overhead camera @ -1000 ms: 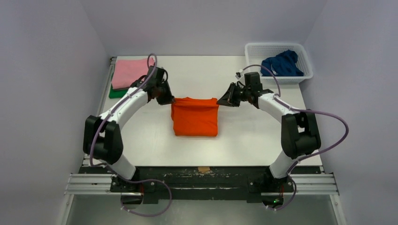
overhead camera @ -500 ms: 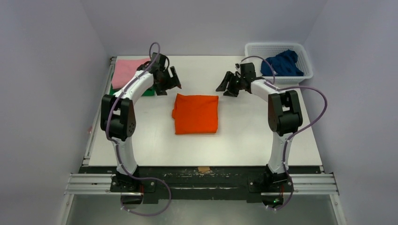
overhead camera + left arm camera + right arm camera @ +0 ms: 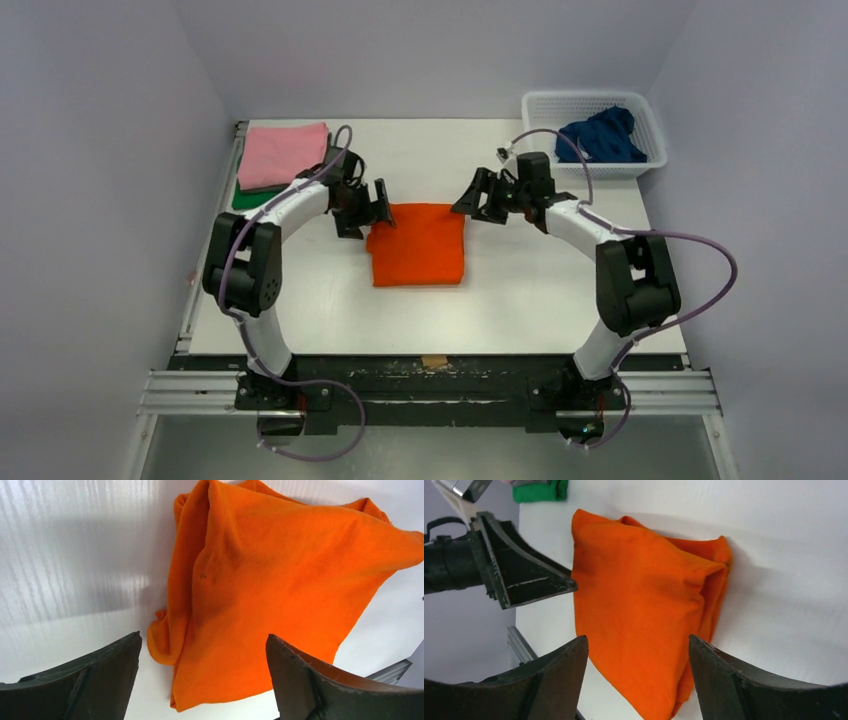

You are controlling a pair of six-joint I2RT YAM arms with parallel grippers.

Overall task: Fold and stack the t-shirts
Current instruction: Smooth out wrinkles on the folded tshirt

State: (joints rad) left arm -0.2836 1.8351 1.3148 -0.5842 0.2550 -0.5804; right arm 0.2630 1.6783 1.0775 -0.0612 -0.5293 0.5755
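— Lying where, that folded bright orange cloth t-shirt [image 3: 418, 243]?
— Mid white tabletop [image 3: 560, 290], between the left jaws and right jaws, both pairs spread wide at its far corners

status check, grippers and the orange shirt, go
Left gripper open, right gripper open, both empty. Orange t-shirt folded on table, grippers at its far corners. Nothing on top of it.

One folded t-shirt [image 3: 417, 246] lies flat at the centre of the table [image 3: 520, 290]. The left gripper [image 3: 371, 207] is at its 10 o'clock corner and the right gripper [image 3: 478, 199] at its 2 o'clock corner. A stack of three t-shirts [image 3: 283, 156] lies at the table's 10 o'clock. The basket [image 3: 540, 105] stands at 2 o'clock with a crumpled t-shirt [image 3: 600, 136] inside.
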